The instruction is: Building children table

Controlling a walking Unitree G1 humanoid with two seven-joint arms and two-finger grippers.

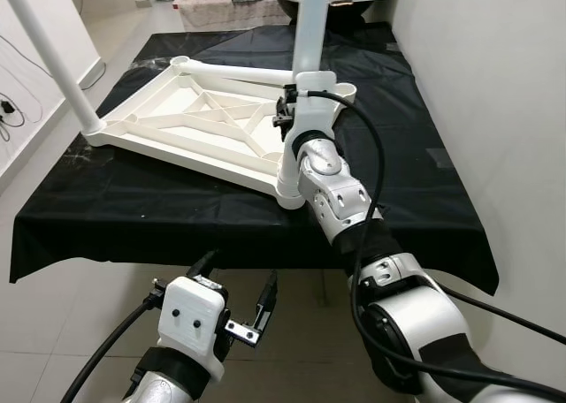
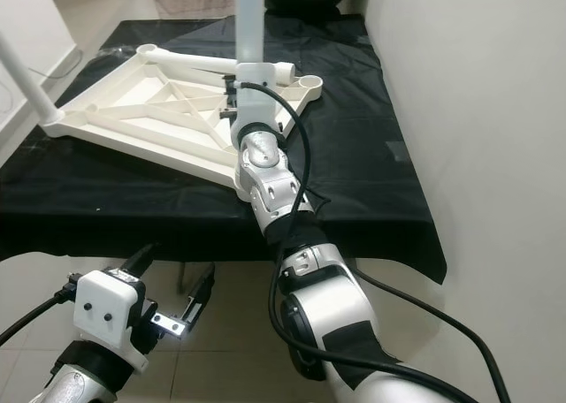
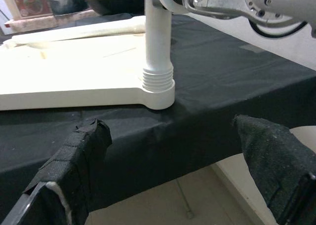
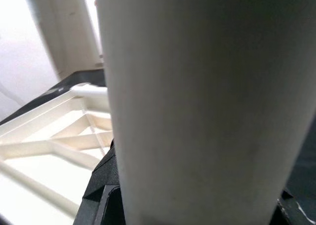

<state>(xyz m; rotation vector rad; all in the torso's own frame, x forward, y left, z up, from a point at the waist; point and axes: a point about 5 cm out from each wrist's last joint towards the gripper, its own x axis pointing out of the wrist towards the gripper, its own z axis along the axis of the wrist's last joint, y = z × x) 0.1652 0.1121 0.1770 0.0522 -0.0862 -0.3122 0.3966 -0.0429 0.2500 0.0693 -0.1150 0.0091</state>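
The top of the near table leg [image 1: 309, 32] runs out of frame overhead, and in the right wrist view that white tube [image 4: 197, 106] blocks nearly everything, with just a sliver of ribbed underside beside it. The right gripper [image 1: 290, 113] is up on the leg, its fingers mostly tucked behind the tube and the wrist, black pads clamped against the plastic. That silver arm reaches forward and up from the robot's right, cable looping alongside. The leg stands upright, its threaded foot [image 3: 158, 79] seated in the near corner socket of the upside-down white tabletop [image 1: 190, 120], which lies on the black cloth [image 1: 424, 182]. Another leg [image 1: 53, 54] rises at the far left corner, also cut off at the top. The left gripper [image 1: 239, 301] hovers just in front of the cloth's front edge, fingers [image 3: 79, 161] spread wide, nothing between them. Open floor lies to the left; a wall stands close on the right.
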